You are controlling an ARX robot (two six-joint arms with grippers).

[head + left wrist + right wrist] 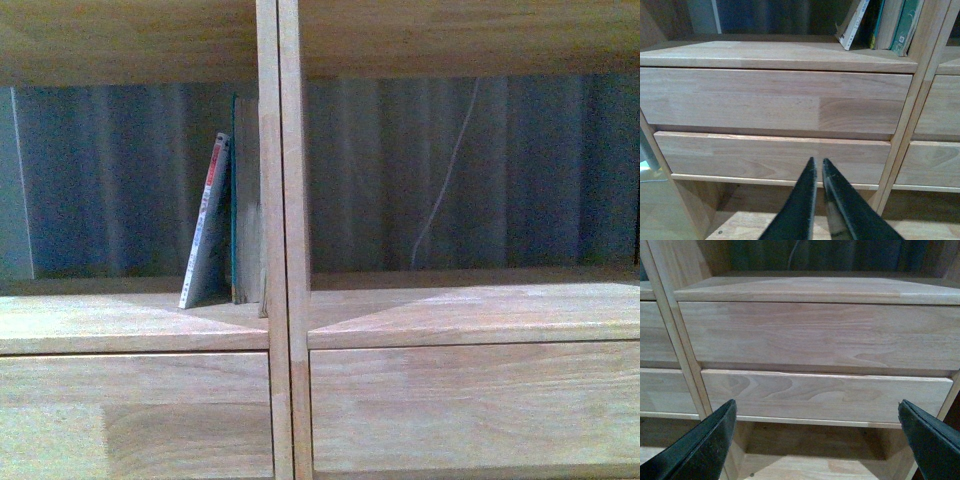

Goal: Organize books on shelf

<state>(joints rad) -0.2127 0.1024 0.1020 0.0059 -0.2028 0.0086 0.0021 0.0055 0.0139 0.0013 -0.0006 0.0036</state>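
The light-wood shelf [280,200] fills the front view. In its left compartment a thin paperback with a red-white spine [206,225] leans against a green-edged book [236,200] by the centre post. Both also show in the left wrist view: the paperback [854,22] and the green-edged book [905,25]. My left gripper [818,162] is shut and empty in front of the lower left drawer front [770,157]. My right gripper [817,407] is open and empty, facing the lower right drawer front [825,395]. Neither gripper shows in the front view.
The right compartment [470,170] holds no books; a thin white cord [445,180] hangs behind it. Dark curtain shows through the backless compartments. Below the drawers is an open gap over a wooden floor [805,460].
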